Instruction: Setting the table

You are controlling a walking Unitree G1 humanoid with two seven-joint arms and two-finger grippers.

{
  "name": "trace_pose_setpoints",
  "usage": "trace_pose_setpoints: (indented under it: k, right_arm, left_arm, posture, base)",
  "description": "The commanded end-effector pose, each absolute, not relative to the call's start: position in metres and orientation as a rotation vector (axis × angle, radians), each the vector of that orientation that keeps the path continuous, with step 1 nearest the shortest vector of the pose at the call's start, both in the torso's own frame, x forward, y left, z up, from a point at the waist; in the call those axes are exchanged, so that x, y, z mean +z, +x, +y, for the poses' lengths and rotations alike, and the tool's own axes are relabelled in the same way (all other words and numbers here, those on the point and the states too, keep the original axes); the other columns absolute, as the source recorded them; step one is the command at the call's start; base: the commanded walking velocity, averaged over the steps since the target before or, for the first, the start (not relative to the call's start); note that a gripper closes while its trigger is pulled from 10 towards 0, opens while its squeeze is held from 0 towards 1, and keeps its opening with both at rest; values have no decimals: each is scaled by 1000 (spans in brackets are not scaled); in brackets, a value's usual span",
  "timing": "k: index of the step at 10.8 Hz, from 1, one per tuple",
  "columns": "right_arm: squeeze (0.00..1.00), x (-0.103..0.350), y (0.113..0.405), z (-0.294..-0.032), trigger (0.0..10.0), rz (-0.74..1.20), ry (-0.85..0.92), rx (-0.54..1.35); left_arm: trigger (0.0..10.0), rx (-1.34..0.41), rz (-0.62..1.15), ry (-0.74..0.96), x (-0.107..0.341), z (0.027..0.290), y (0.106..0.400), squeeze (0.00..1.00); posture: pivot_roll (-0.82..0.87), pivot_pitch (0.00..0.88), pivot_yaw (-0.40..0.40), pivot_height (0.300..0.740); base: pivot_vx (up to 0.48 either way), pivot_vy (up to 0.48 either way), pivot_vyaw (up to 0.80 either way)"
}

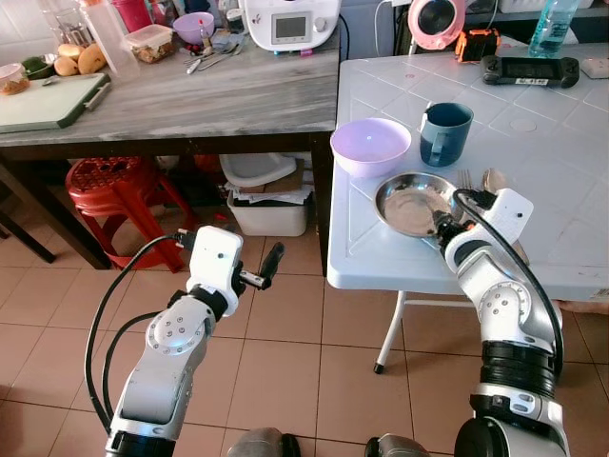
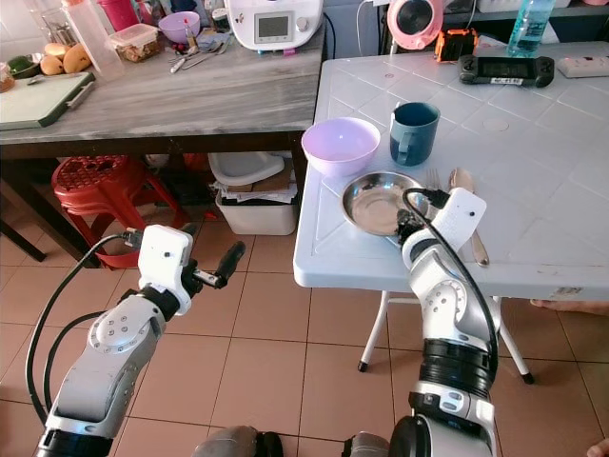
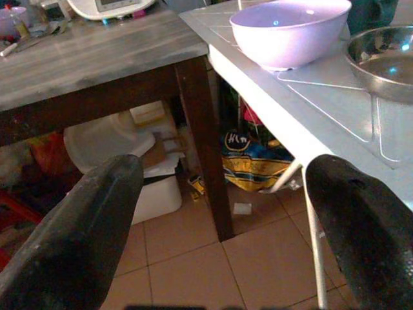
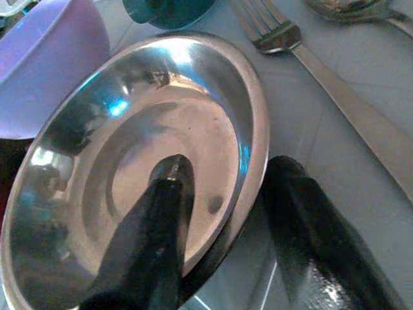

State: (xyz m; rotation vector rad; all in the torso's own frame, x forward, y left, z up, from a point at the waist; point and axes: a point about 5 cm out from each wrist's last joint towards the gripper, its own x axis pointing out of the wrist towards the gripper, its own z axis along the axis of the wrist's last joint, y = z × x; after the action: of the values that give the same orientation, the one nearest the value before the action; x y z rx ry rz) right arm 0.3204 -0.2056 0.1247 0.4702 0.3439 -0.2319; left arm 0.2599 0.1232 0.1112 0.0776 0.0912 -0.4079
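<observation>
Right gripper (image 4: 222,213) at centre-right straddles steel plate (image 4: 129,161) rim, fingers parted. Left gripper (image 3: 226,213), lower left, wide open, empty.

Both head eyes look forward and down at the white table (image 1: 561,181) from above. Each wrist camera looks close along its fingers, both catching the steel plate (image 4: 148,168) and the purple bowl (image 3: 290,29).

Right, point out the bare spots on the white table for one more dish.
Free: the white tiled table between the teal mug and the black controller. Crowded: the near corner, with lilac plastic bowl, steel plate, fork and right end effector.
</observation>
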Motion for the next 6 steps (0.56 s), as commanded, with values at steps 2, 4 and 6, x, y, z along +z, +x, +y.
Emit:
trace_pose_setpoints:
  k: [2, 4, 6]
  right_arm:
    - [0, 123, 322, -200, 0, 361, 503, -218]
    - [0, 123, 322, -202, 0, 361, 514, -227]
    - [0, 123, 323, -203, 0, 361, 516, -231]
  left_arm:
    - [10000, -410, 94, 90, 113, 126, 260, 0]
    - [10000, -411, 93, 91, 113, 126, 260, 0]
    - [10000, -410, 93, 90, 113, 125, 260, 0]
  posture:
    - [6, 16, 124, 740]
    - [6, 18, 124, 740]
    - [7, 16, 121, 740]
  base:
    - [0, 0, 0]
    - [0, 0, 0]
    - [0, 0, 0]
